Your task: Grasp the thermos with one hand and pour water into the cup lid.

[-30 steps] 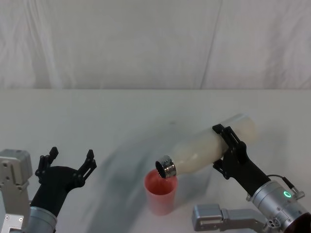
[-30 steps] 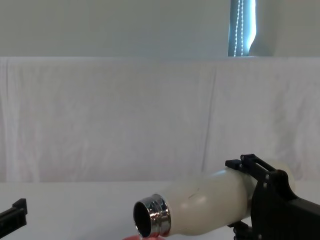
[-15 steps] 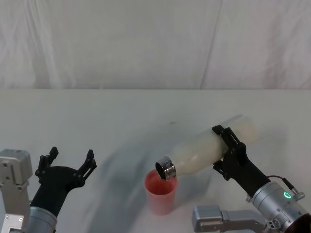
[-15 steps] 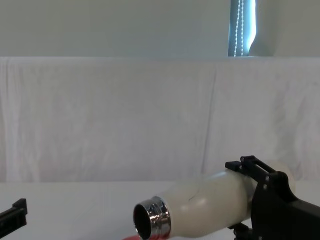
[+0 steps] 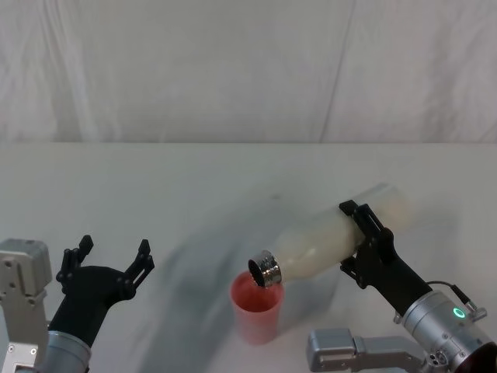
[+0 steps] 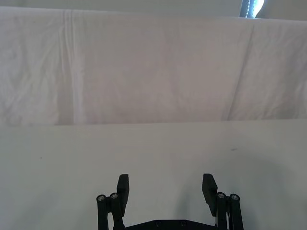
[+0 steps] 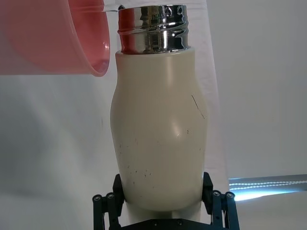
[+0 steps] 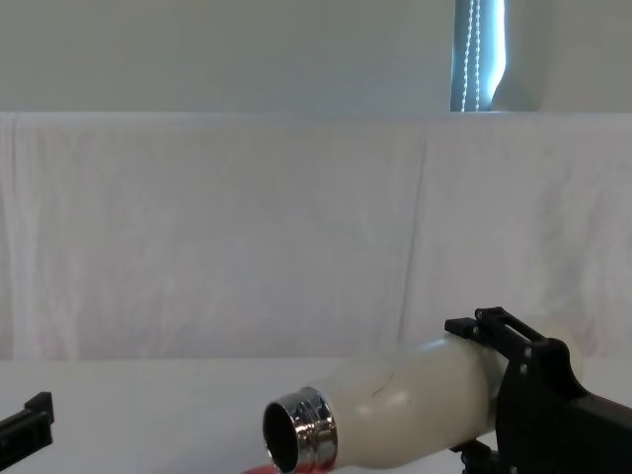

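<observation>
The cream-white thermos (image 5: 330, 237) lies tilted with its steel neck low, its open mouth just over the rim of the pink cup lid (image 5: 256, 308). My right gripper (image 5: 363, 242) is shut on the thermos body at the right. In the right wrist view the thermos (image 7: 158, 139) points away from the camera and its neck meets the cup lid (image 7: 53, 40). In the chest view the thermos (image 8: 405, 413) slopes down to the left from my right gripper (image 8: 523, 380). My left gripper (image 5: 109, 260) is open at the lower left, holding nothing, as the left wrist view (image 6: 165, 189) confirms.
A white cloth hangs as a backdrop behind the table. Bare tabletop lies between the left gripper and the cup lid and beyond both.
The thermos has held the same tilt, its neck still over the cup lid. The left arm has not moved.
</observation>
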`<state>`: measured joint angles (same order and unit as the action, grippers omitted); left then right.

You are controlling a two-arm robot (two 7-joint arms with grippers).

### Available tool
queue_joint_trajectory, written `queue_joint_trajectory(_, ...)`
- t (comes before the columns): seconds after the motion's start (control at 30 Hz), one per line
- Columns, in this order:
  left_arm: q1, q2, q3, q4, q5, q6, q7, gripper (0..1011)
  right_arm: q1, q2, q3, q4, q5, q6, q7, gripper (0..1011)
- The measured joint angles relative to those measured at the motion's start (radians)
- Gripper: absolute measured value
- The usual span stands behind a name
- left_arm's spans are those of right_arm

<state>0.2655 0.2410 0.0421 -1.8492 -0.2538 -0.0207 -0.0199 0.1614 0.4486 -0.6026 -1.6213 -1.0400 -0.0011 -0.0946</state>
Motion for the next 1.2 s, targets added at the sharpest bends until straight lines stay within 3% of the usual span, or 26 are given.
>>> queue_joint_trajectory(1.2,0.000,0.000,0.000,0.000,0.000,0.000,0.000,1001,-0.001,0.001,0.004,-0.004,-0.002,0.003,-0.003,962)
